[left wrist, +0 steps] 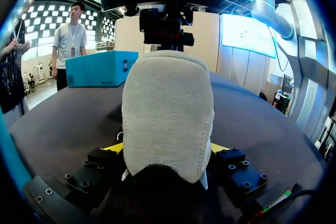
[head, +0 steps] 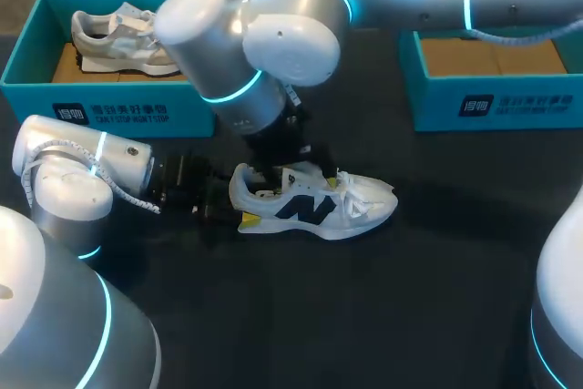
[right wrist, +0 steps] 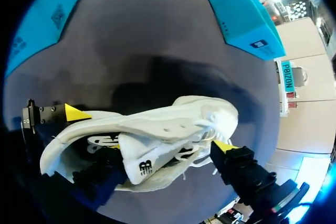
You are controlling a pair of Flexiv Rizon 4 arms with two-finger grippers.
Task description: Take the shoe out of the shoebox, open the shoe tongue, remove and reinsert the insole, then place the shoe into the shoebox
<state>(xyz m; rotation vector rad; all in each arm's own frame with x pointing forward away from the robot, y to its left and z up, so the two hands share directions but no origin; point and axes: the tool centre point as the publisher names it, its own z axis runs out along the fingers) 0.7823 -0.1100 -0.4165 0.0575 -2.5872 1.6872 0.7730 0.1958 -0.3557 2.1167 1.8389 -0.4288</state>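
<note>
A white sneaker (head: 319,209) with a dark side logo lies on its sole in the middle of the black table, toe to the right. My left gripper (head: 239,209) holds its heel: in the left wrist view the grey heel (left wrist: 168,114) fills the gap between both yellow tips. My right gripper (head: 301,179) hangs over the shoe's mouth. In the right wrist view its fingers (right wrist: 224,146) stand wide apart, one beside the laces, the other down in the opening, with the tongue (right wrist: 152,153) between them. A yellow tip of the left gripper (right wrist: 76,113) shows at the heel.
A teal shoebox (head: 109,108) at the back left holds a second pale sneaker (head: 118,43). Another teal shoebox (head: 496,102) at the back right shows only its cardboard floor. Dark bare tabletop lies in front of the shoe.
</note>
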